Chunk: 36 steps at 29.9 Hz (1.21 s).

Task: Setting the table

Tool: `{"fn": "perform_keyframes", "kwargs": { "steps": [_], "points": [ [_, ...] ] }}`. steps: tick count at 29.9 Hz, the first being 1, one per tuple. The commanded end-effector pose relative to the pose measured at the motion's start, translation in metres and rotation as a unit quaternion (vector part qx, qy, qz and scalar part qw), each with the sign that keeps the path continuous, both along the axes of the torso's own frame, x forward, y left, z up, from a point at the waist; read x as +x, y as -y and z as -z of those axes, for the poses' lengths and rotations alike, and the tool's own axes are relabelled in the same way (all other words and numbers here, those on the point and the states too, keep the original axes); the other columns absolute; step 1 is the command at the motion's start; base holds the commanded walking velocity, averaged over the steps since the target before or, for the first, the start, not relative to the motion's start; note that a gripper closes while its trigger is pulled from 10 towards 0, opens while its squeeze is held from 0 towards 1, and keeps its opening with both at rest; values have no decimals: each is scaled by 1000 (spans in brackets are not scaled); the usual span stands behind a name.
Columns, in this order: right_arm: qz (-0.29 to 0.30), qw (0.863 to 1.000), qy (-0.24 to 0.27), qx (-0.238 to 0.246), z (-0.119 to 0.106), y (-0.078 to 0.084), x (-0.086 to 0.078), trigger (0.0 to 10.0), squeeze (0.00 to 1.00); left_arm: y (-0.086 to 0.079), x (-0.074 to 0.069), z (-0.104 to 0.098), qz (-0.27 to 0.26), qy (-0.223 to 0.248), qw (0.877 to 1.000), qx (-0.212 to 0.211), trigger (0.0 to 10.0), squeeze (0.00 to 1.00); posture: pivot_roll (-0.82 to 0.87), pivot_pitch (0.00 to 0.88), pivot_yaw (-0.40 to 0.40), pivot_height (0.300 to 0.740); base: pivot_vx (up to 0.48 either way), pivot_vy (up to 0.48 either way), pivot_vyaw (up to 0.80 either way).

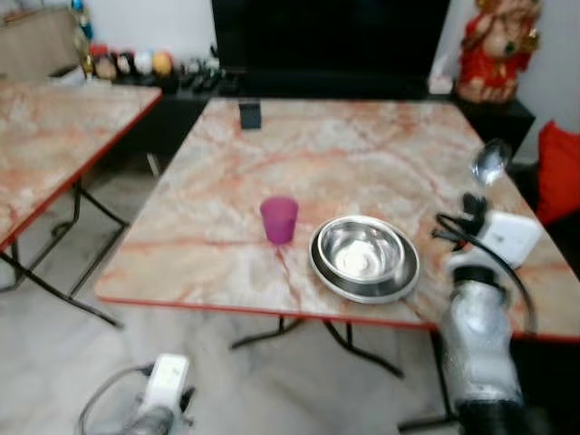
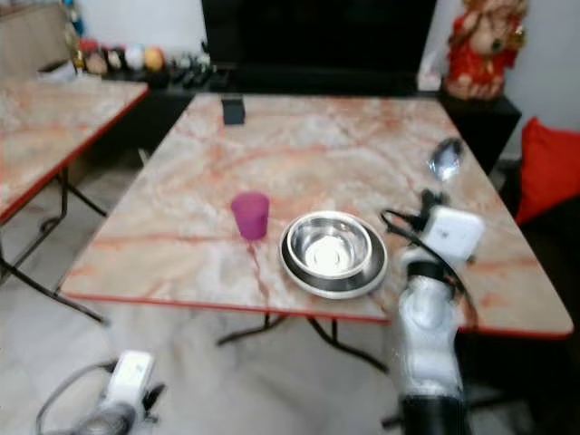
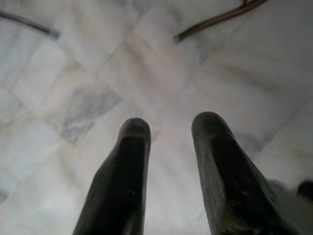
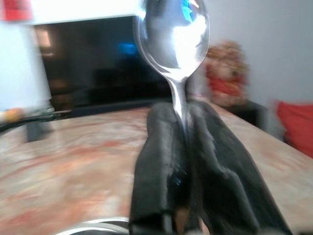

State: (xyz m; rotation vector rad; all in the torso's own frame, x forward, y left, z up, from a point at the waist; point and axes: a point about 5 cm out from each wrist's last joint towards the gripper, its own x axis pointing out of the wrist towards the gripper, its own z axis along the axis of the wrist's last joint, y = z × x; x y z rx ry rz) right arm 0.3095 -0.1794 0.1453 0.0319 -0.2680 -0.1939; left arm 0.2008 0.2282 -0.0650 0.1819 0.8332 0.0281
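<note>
A steel bowl [image 1: 364, 252] sits on a steel plate [image 1: 410, 281] near the front edge of the marble table [image 1: 344, 154]. A purple cup [image 1: 279, 219] stands just left of them. My right gripper [image 4: 182, 117] is shut on the handle of a metal spoon [image 1: 490, 163], whose bowl points up. It is held above the table's right side, right of the steel bowl. My left gripper [image 3: 168, 127] hangs low over the tiled floor, open, with nothing between its fingers.
A small black object [image 1: 249, 115] stands at the table's far side. A second marble table [image 1: 54, 136] is on the left. A dark TV [image 1: 331, 41], a red figurine [image 1: 494, 50] and a red cushion [image 1: 558, 172] are behind and to the right.
</note>
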Motion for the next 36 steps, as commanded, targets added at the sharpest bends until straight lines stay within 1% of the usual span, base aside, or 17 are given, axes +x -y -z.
{"fn": "perform_keyframes", "kwargs": {
  "steps": [1,8,13,15,18,20,21,23,24,27,29,31,33,36],
  "points": [
    [24,1000,6,-6,-3,15,-2,10000,0,13,6,0,9,6,1000,-16,10000,0,-1,0,-12,740,319,0,0],
    [30,999,7,-10,-4,20,-4,10000,0,19,6,1,16,5,1000,-23,10000,0,-13,0,-7,740,46,0,0],
    [43,999,0,6,-5,27,-2,10000,0,19,4,2,17,1,1000,-21,10000,0,-12,0,-6,740,0,0,0],
    [51,998,-7,22,-8,32,1,10000,0,19,4,2,16,0,1000,-21,10000,0,-11,0,-5,740,0,0,0],
    [57,997,-39,21,-10,39,8,10000,0,18,4,2,14,-2,1000,-21,10000,0,-18,0,-2,740,0,0,0],
    [59,992,-107,14,-1,45,16,10000,0,17,2,3,15,-7,1000,-21,10000,0,-22,0,-1,740,0,0,0],
    [59,990,-128,12,1,46,18,10000,0,16,1,3,15,-9,1000,-21,10000,0,-22,0,-1,740,0,0,0],
    [56,982,-177,23,9,50,21,10000,0,17,-1,5,13,-14,1000,-22,10000,0,-19,0,-5,740,0,0,0],
    [53,981,-184,26,10,50,21,10000,0,17,-1,5,13,-15,1000,-22,10000,0,-19,0,-5,740,0,0,0],
    [48,975,-215,23,14,51,20,10000,0,18,-3,6,12,-20,999,-24,10000,0,-22,0,-4,740,0,0,0],
    [45,966,-254,28,19,51,15,10000,0,18,-5,8,12,-26,999,-24,10000,0,-27,0,-2,740,0,0,0],
    [41,960,-273,38,21,51,12,10000,0,18,-7,9,12,-30,999,-25,10000,0,-32,0,-3,740,0,0,0],
    [30,954,-297,33,25,49,5,10000,0,18,-9,10,10,-34,999,-25,10000,0,-35,0,-1,740,0,0,0],
    [22,949,-314,28,30,48,2,10000,0,18,-10,11,11,-38,999,-25,10000,0,-35,0,-1,740,0,0,0]
  ]
}}
